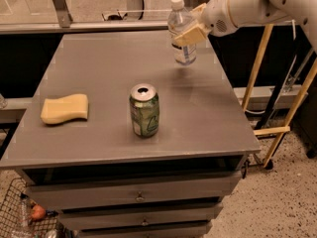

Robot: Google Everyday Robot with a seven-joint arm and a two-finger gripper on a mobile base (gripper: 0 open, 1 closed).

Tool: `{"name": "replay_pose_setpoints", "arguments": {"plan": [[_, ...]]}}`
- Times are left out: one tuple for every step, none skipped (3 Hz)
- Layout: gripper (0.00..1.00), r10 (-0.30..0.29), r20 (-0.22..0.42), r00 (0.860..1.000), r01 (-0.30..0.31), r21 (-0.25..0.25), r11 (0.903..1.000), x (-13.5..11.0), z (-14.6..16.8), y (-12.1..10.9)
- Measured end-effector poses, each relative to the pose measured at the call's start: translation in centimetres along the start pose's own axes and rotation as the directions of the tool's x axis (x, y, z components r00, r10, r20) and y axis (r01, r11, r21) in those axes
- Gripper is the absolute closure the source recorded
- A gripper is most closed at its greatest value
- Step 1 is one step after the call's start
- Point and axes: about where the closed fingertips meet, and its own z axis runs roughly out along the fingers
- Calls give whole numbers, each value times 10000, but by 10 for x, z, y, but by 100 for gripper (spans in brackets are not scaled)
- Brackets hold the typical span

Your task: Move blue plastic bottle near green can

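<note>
The pincer sat at the upper right of the scene, at the end of a white arm that reached in from 2 o'clock; its tan fingers were clenched around the middle of the blue plastic bottle, one pad across the front of the bottle; the bottle stood nearly upright with a slight lean, white cap at 12 o'clock, over the far right part of the grey desk; whether its base touched the surface could not be told; a faint shadow lay on the desk just beneath it. From the bottle, the green can stood at 7 o'clock, well apart, upright near the middle of the desk, its silver top open. At 9 o'clock from the can lay a yellow sponge, flat, near the left edge. Below the desk's front edge were stacked drawers with small knobs; at 7 o'clock on the floor stood a wire basket; at 3 o'clock beside the desk leaned a pale wooden frame.
</note>
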Motion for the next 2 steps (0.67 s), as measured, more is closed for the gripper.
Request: {"name": "replay_pose_setpoints", "arguments": {"plan": [[100, -103, 159, 9998, 115, -762, 9970, -5, 1, 13], [100, -130, 579, 9982, 233, -1796, 9835, -12, -8, 45]]}}
